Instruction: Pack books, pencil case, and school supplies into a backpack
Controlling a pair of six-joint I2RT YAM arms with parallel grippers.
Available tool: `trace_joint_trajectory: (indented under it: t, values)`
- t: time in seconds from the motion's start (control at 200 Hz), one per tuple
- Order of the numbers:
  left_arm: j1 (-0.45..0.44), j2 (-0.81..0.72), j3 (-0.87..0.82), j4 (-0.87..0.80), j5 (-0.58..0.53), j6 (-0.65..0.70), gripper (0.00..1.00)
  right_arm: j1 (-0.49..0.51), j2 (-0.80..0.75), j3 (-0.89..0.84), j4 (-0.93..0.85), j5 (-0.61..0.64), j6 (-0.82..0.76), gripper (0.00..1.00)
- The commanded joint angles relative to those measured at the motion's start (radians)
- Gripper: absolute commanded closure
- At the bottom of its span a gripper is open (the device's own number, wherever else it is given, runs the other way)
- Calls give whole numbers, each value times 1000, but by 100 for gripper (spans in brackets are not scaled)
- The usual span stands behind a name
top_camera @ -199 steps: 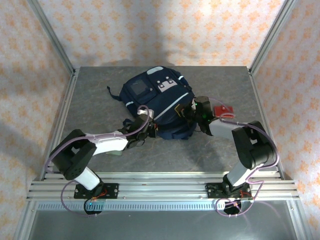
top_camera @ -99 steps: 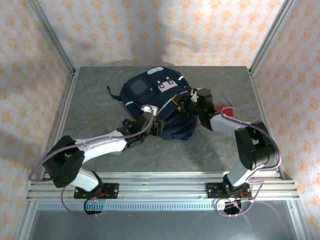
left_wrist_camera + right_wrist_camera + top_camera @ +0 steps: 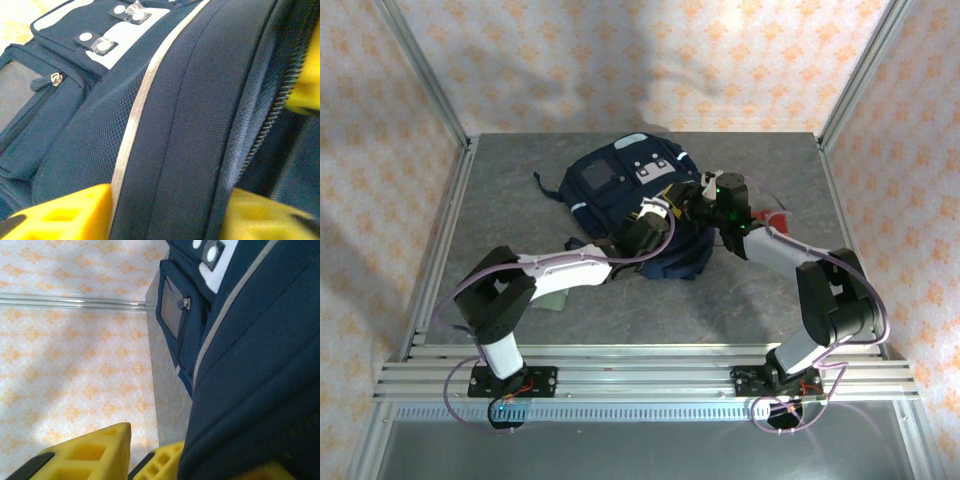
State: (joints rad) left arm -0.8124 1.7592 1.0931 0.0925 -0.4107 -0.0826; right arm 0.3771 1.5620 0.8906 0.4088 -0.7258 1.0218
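The left end effector [image 3: 167, 212] has its yellow fingers [image 3: 60, 212] part-spread astride the side wall of the large navy blue fabric backpack [image 3: 610, 180] beside its zip [image 3: 270, 115], and the right end effector [image 3: 692, 203] likewise has navy cloth between its fingers; whether either truly bites cannot be told. The backpack lies mid-frame on the grey tabletop [image 3: 520, 200] in the overhead view, with a small red square item [image 3: 775, 217] near its right side by the right arm. A shallow hold on slack cloth could slip and let the mouth fall shut, and the close-set wrists could knock together.
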Motion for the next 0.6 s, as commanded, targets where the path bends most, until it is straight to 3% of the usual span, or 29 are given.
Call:
trace_joint_trajectory:
  t: [0.0, 0.105, 0.255, 0.425, 0.596]
  values:
    - [41, -12, 51, -26, -47, 26, 89, 1, -91, 48, -71, -10, -71, 63]
    - [66, -59, 48, -41, 9, 18, 98, -28, -147, 49, -263, 35, -164, 55]
    - [100, -96, 62, -98, 61, 6, 99, -100, -262, 8, -521, 204, -248, 53]
    - [111, -121, 71, -112, 88, 1, 99, -219, -410, -75, -671, 448, -202, 35]
    - [111, -118, 105, -139, 112, -17, 99, -392, -397, -81, -722, 424, -205, 35]
